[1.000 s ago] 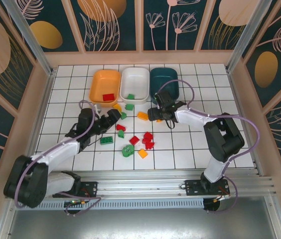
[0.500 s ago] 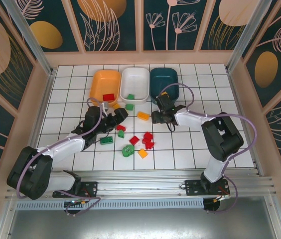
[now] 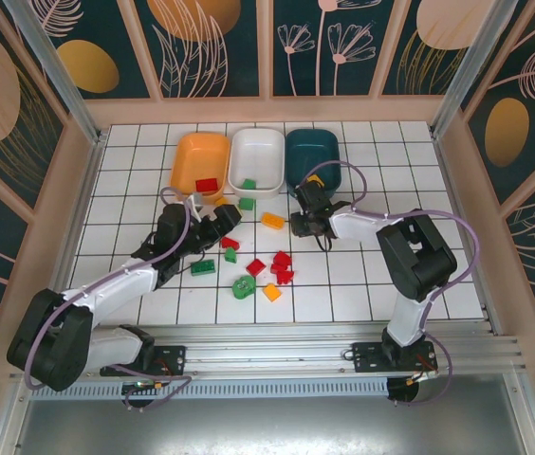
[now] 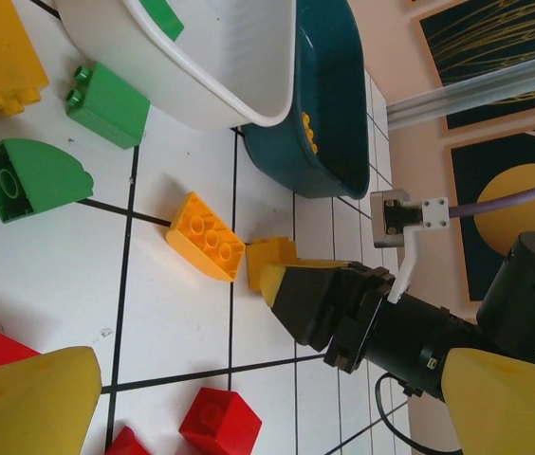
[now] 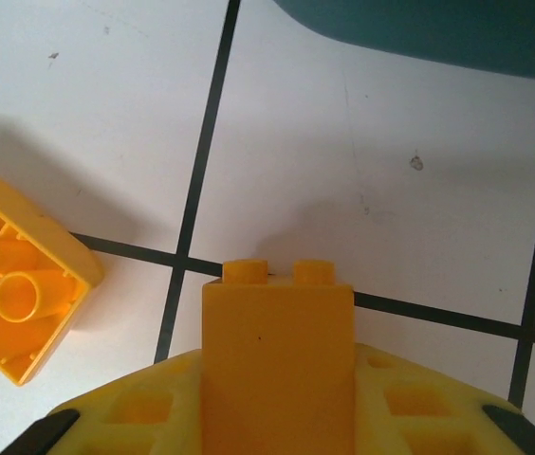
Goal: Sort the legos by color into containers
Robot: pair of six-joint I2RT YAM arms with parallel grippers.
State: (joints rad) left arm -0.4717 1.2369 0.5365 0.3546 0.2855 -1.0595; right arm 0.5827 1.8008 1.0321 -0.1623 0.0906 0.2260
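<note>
Right gripper point(image 3: 298, 226) is gripping a small yellow-orange brick point(image 5: 277, 365) tight between its fingers, low over the tile just in front of the dark teal bin point(image 3: 320, 142). A yellow-orange wedge brick point(image 5: 16, 303) is lying just beside it, not touching. Left gripper point(image 3: 227, 219) is hanging wide open, holding nothing, near loose green bricks point(image 4: 30, 175) by the white bin point(image 3: 256, 142).

Bench point(image 3: 125, 190): white tiles, dark grid lines
Left bin point(image 3: 201, 138): orange
Middle bin point(image 3: 256, 133): white
Right bin point(image 3: 311, 150): dark teal
Gripped brick point(image 5: 277, 332): yellow-orange
Right end effector point(image 5: 277, 384): yellow
Arched brick point(image 4: 30, 180): green
Walls point(image 3: 211, 74): dark teal, peach leaf motifs
</note>
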